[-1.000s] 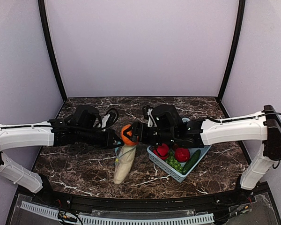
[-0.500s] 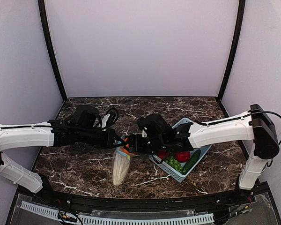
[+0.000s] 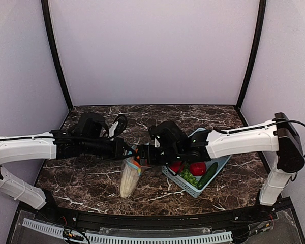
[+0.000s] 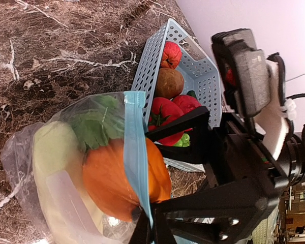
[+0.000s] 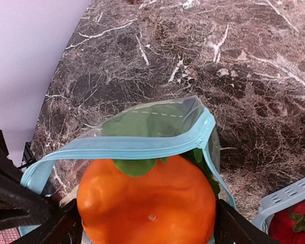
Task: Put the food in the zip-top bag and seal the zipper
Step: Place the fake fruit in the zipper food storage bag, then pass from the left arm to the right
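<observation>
**Top external view.**
- Item: flat clear plastic zip-top bag, mid-table. Its mouth is up at the arms and its long axis runs down toward the near edge.
- A long cream-white squash lies inside, along that axis.
- The left gripper meets the mouth from the left and the right gripper from the right, so you have both at the mouth.
- The light blue lattice basket, with the rest of the food, sits just beside the right gripper.

**Left wrist view.**
- The left gripper is closed tight, pinching the near end of the light blue zipper strip.
- A round orange toy fruit sits in the mouth, partly past the strip.
- The green leaves belong to another vegetable in the bag.

**Right wrist view.**
- The right gripper's fingers stand wide, one on either side of the orange.
- You cannot tell whether they press on it or are clear of it.
- The bag's depth appears to lie straight ahead of this gripper, beyond the orange.
- The coming move likely lets go of the orange and backs away to the right.
</observation>
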Motion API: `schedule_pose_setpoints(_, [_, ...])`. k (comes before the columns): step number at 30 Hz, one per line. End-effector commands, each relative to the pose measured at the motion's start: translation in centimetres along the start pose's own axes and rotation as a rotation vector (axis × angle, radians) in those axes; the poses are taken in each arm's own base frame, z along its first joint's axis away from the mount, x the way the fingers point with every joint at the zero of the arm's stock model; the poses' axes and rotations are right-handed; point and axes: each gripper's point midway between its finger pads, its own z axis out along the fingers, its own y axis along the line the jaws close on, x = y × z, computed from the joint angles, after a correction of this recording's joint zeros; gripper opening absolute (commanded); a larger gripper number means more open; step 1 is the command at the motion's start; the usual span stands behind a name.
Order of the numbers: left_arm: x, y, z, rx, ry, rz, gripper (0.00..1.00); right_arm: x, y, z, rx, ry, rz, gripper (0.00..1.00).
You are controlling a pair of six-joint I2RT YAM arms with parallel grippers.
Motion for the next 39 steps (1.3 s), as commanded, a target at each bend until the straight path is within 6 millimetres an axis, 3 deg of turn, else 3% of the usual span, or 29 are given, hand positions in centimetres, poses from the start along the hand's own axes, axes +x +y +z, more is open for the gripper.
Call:
schedule_pose_setpoints(1, [0.3, 0.5, -0.7, -0.015, -0.013, -0.005, 0.01, -2.0, 3.1, -3.9, -0.102, -0.072, -0.042, 0.87])
schedule_pose_setpoints(7, [0.4, 0.6, -0.5, -0.014, -0.008, -0.012, 0.01, -2.4, 2.9, -6.2, -0.105, -0.096, -0.046, 0.94])
schedule_pose_setpoints(12, [0.2, 0.5, -0.4, -0.008, -0.008, -0.012, 0.01, -2.1, -0.2, -6.2, 0.016, -0.100, 0.032, 0.91])
schedule_pose_setpoints(16, [0.3, 0.5, -0.5, -0.011, -0.007, -0.013, 0.01, -1.3, -2.1, -5.6, 0.047, -0.070, 0.106, 0.76])
schedule_pose_setpoints(26, [0.5, 0.7, -0.6, -0.018, -0.002, -0.012, 0.01, -0.3, -2.9, -3.7, 0.075, -0.025, 0.103, 0.40])
schedule_pose_setpoints(34, [0.4, 0.9, -0.8, -0.036, -0.007, -0.007, 0.01, -0.6, -2.5, -3.1, 0.069, -0.023, 0.086, 0.21])
schedule_pose_setpoints(39, [0.4, 1.0, -0.9, -0.040, -0.007, -0.006, 0.01, -0.8, -2.7, -2.9, 0.081, -0.029, 0.077, 0.21])
